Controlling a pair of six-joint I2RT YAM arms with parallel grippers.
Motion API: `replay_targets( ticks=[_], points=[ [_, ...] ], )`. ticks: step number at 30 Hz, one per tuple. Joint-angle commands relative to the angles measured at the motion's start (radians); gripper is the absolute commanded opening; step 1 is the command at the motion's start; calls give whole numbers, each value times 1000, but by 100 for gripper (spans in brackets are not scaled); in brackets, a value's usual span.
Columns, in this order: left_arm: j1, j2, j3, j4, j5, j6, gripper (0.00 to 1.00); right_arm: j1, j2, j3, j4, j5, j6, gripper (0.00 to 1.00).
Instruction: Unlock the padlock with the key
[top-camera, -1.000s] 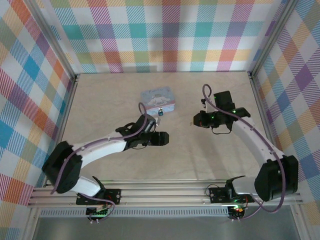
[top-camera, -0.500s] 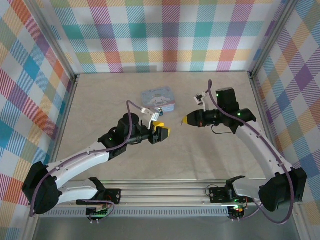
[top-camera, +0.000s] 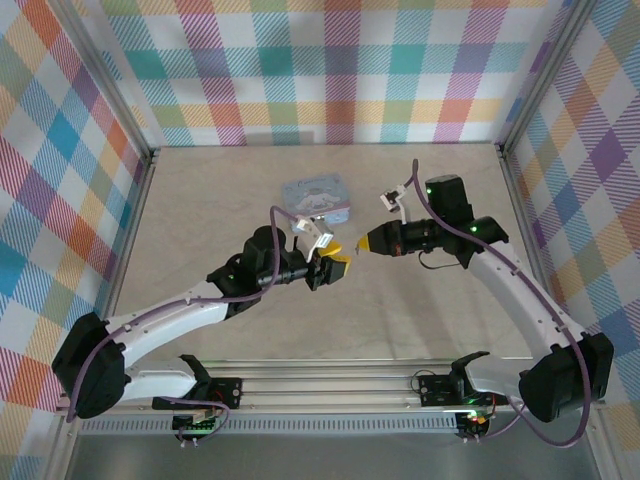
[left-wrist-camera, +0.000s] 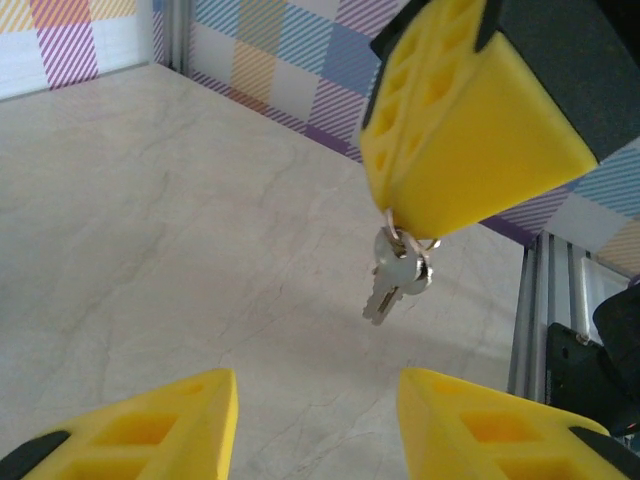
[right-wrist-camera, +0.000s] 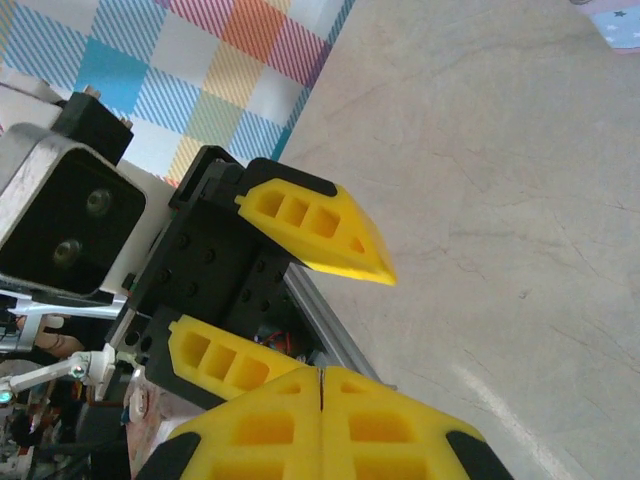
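"Right hand (left-wrist-camera: 410, 195): what has it got?"

"Its two yellow wedges are pressed flat together with no gap along the seam. A thin wire ring is nipped at their tip, and the keys (left-wrist-camera: 398, 275) hang from that ring. They are small, flat, silvery metal, bunched together, dangling clear above the surface (left-wrist-camera: 150, 200)."

"And the left hand (top-camera: 337, 258)?"

"Partly open. Its fingers (left-wrist-camera: 150, 430) stand apart with nothing between them, and the keys hang just beyond their tips. They are built like the others: matte yellow wedges with square hollows in the sides, on black mounts."

"The padlock?"

"Where it lies I cannot tell."

"What is around them?"

"From above, the two hands point at each other near the middle of the surface, tips close together. Just beyond the left wrist a tin (top-camera: 312, 195) lies flat. It is a pastel blue rectangle with rounded corners and a cartoon figure on its lid. The surface is smooth and beige with faint marble veining. Walls (top-camera: 340, 70) in pastel plaid close it in on three sides, and ribbed aluminium rails (top-camera: 330, 385) run along the near edge, where both arm bases are bolted."
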Motion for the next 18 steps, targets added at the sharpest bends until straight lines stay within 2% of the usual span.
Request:
replay_targets(
  ticks=[1, 7, 11, 18],
  points=[
    [-11, 17, 9, 38, 10, 70, 45, 13, 12, 16, 37, -39, 16, 0],
    [-22, 47, 31, 35, 20, 90, 43, 21, 24, 19, 45, -29, 26, 0],
    [-25, 64, 44, 39, 18, 96, 33, 29, 31, 16, 54, -28, 36, 0],
    [-25, 57, 44, 69, -4, 108, 33, 37, 35, 5, 68, -30, 48, 0]
  ],
)
